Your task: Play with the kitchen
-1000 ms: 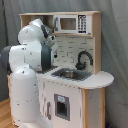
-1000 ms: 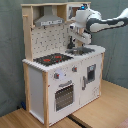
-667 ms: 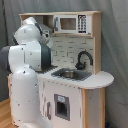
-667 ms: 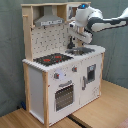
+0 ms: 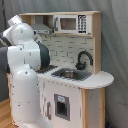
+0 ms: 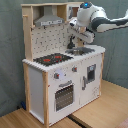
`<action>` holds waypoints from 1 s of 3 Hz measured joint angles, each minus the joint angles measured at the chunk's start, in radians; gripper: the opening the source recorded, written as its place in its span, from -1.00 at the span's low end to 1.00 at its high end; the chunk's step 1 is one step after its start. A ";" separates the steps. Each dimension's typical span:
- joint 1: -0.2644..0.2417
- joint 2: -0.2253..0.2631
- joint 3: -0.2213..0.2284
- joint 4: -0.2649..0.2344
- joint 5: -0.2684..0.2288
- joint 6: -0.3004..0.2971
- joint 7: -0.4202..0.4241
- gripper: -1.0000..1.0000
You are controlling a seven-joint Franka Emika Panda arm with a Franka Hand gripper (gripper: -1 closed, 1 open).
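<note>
Franka arm (image 6: 102,17) hovers in front of toy kitchen (image 6: 60,75), standing on wood floor w/ grey backdrop; end effector grip can't be told. Best approach: descend slowly, clear of black faucet (image 5: 83,58).

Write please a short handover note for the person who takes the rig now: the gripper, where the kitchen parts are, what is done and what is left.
Gripper: in the second exterior view the arm reaches in from the second exterior view's right, its end in front of the kitchen; I cannot tell what the gripper is doing.
Kitchen: upright, hob with red rings beside the sink, grey hood above, oven door shut. In the first exterior view the black faucet stands behind the sink and the arm's white body blocks the kitchen's left part.
Done: only the arm visibly moved.
Left: the play itself.
</note>
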 joint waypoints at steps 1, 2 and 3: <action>0.003 -0.019 0.075 0.000 -0.073 -0.004 0.018 1.00; 0.067 -0.053 0.078 0.005 -0.164 -0.001 0.017 1.00; 0.137 -0.089 0.077 0.005 -0.243 -0.001 0.016 1.00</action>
